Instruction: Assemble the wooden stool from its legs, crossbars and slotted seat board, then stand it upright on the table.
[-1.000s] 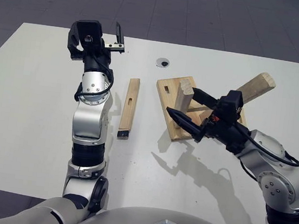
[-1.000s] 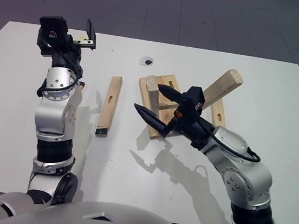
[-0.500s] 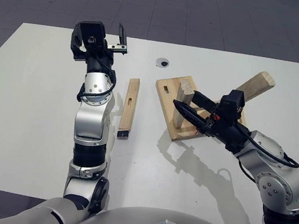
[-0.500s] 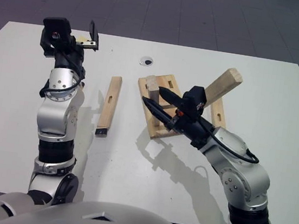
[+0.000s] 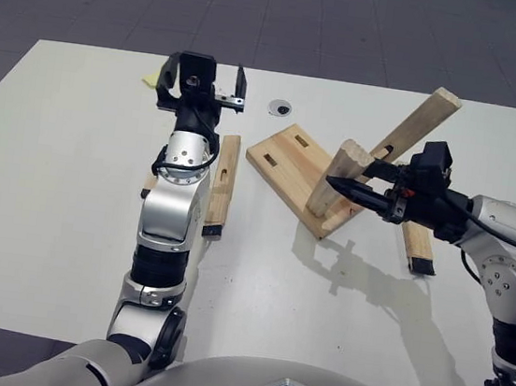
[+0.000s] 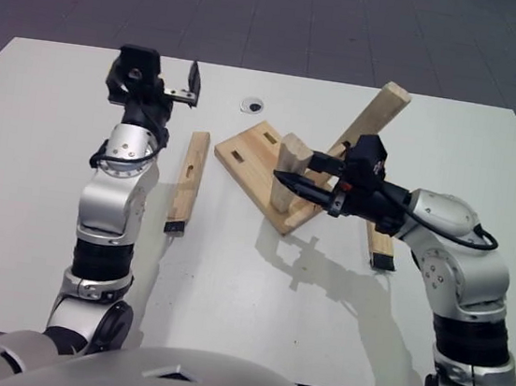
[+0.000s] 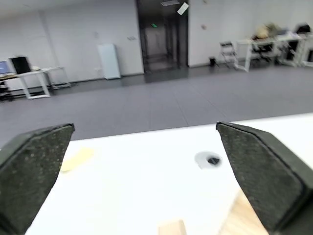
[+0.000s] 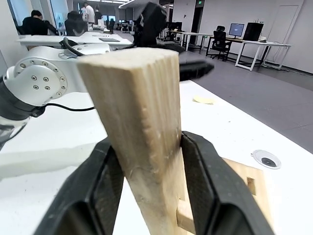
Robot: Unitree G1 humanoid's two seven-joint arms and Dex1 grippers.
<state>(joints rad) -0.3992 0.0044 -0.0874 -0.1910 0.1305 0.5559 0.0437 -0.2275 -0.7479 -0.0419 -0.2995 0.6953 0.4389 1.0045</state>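
The slotted seat board (image 5: 286, 159) lies flat on the table, with a short leg (image 5: 341, 170) and a long leg (image 5: 417, 123) standing out of it. My right gripper (image 5: 346, 183) is shut on the short leg (image 8: 142, 122), one finger (image 8: 98, 196) pressed on each side. A loose slotted leg (image 5: 222, 184) lies flat left of the board. My left gripper (image 5: 211, 79) hangs open above the far end of that leg, its fingers (image 7: 29, 166) wide apart with nothing between them. Another leg (image 5: 416, 250) with a black foot lies under my right arm.
A round cable hole (image 5: 281, 108) sits in the white table (image 5: 52, 187) behind the board. A yellow note (image 5: 149, 79) lies at the back left. Open tabletop stretches along the front and left. The table's far edge is close behind my left gripper.
My right gripper went from open to shut on the short leg and pulled right, turning the seat board and baring the leg beside it. My left gripper moved right toward the loose leg.
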